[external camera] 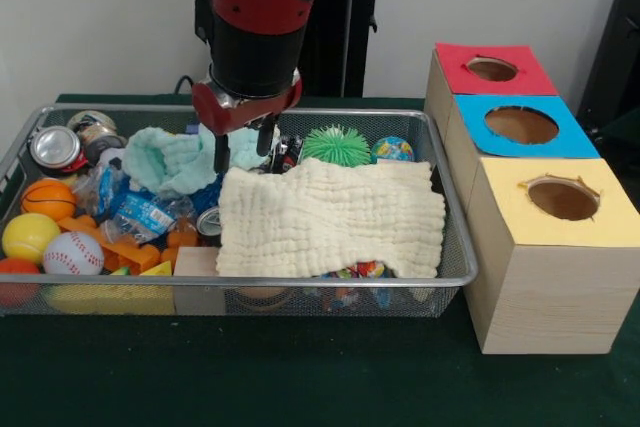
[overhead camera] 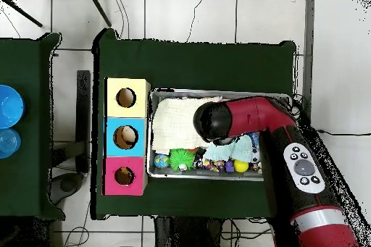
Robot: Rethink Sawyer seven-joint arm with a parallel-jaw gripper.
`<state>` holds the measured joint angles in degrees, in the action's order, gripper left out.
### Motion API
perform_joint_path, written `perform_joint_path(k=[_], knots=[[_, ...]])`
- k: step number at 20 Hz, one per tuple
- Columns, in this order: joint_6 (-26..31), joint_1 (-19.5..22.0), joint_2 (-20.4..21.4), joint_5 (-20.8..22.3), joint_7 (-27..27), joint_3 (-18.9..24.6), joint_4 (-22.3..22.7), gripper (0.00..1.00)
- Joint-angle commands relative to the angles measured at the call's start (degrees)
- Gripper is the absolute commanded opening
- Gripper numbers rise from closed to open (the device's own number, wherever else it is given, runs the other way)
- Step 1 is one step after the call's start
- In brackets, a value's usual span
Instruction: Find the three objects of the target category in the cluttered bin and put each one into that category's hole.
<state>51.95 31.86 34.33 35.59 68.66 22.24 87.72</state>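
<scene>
The end effector (external camera: pixel 244 152) hangs open, holding nothing, over the bin (external camera: pixel 455 265), which contains two cloths and several balls. Three boxes stand beside it; the red one (external camera: pixel 492 69) is farthest.

My work table (external camera: pixel 300 377) had a dark green cloth over it. Behind it stood a plain off-white wall (external camera: pixel 90 27), evenly lit, no windows visible. A black stand (external camera: pixel 345 37) rose past the table's far edge, and something dark sat at the right edge of the front view. From overhead the floor (overhead camera: pixel 188 12) was pale tile with dark grout lines and loose cables (overhead camera: pixel 127 16) across it. A second green table (overhead camera: pixel 29 114) stood beyond the left edge, with two blue bowls (overhead camera: pixel 7 106) on it.
</scene>
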Motion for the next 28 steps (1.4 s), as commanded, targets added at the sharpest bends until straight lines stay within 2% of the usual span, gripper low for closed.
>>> perform_joint_path(k=[1,5,10,16,18,19,21,23,28], knots=[[-3.9,-0.8,2.1,-7.0,3.5,6.0,5.1,1.00],[-9.6,0.0,2.9,-9.1,5.7,6.5,6.4,1.00],[-18.1,1.1,2.0,-11.3,8.8,7.1,7.5,1.00],[-22.2,0.0,-0.9,-10.9,8.8,4.3,6.7,1.00],[-20.4,-1.1,-2.1,-10.1,7.5,2.7,5.7,1.00],[-16.9,-2.2,-3.4,-9.2,5.4,1.4,4.2,1.00],[-14.8,-3.2,-5.8,-8.0,3.8,0.0,1.9,1.00],[-10.1,-4.6,-7.4,-6.7,1.5,-1.7,-0.2,1.00],[-3.2,-7.9,-11.1,-4.5,-0.2,-5.5,-4.5,1.00]])
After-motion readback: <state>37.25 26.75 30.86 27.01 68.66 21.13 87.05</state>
